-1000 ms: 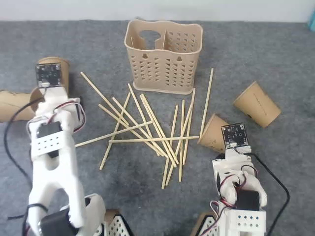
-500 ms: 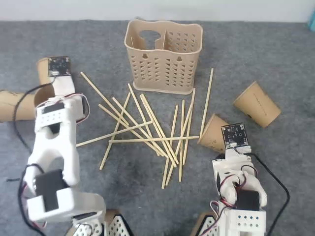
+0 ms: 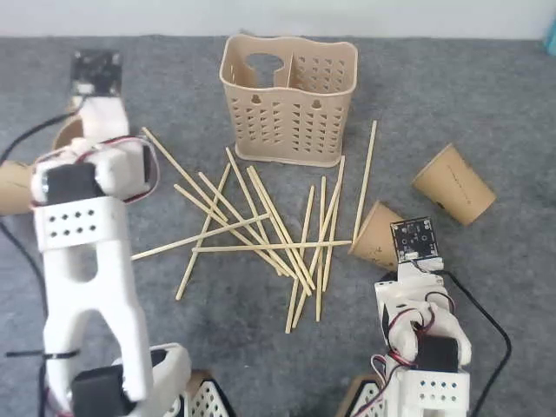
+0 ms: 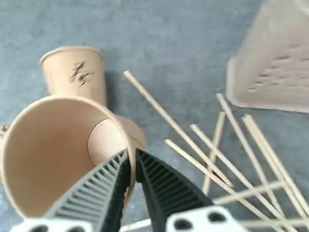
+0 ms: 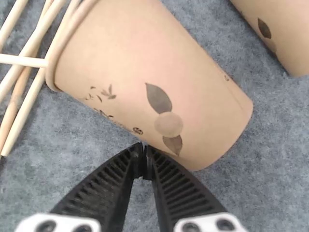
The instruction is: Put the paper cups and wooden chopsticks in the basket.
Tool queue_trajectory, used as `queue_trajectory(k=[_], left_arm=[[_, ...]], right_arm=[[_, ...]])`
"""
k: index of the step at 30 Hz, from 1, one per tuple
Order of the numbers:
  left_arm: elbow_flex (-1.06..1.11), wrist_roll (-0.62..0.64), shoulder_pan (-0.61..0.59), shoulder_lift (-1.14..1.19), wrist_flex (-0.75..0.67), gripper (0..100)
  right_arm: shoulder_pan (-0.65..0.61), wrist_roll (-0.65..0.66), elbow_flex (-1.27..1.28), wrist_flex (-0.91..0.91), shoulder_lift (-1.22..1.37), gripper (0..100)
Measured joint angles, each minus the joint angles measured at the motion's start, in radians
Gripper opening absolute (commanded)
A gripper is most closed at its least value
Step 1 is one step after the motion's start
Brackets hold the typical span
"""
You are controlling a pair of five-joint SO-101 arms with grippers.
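In the left wrist view my left gripper (image 4: 131,155) is shut on the rim of a paper cup (image 4: 48,145), one finger inside and one outside, with the cup held over the grey mat. A second cup (image 4: 72,77) lies on its side just beyond it. My right gripper (image 5: 144,154) is shut with nothing in it, its tips right by the side of a cup (image 5: 149,87) lying on its side; that cup (image 3: 375,233) rests against the chopsticks. Wooden chopsticks (image 3: 261,226) lie scattered in front of the tan basket (image 3: 288,97). Another cup (image 3: 453,184) lies at the right.
A further cup (image 3: 13,187) lies at the left edge of the mat. The left arm (image 3: 82,226) stands tall over the left side. A cable (image 3: 482,313) loops beside the right arm. Bare mat shows at the far right and behind the basket.
The left arm has risen a little, carrying the cup with it. The right arm has stayed still.
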Motion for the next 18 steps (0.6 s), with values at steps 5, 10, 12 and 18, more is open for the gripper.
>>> queue_trajectory(k=[5, 10, 12, 18], left_arm=[[-0.218, 0.098, 0.080, 0.018, 0.121, 1], [-0.555, 0.216, 0.244, 0.138, 0.247, 1], [-0.715, 0.267, 0.310, 0.212, 0.288, 1], [-1.183, 0.353, 0.445, 0.474, 0.321, 1]], right_arm=[[0.000, 0.000, 0.000, 0.000, 0.000, 0.8], [0.000, 0.000, 0.000, 0.000, 0.000, 0.8], [0.000, 0.000, 0.000, 0.000, 0.000, 0.8], [0.000, 0.000, 0.000, 0.000, 0.000, 0.8]])
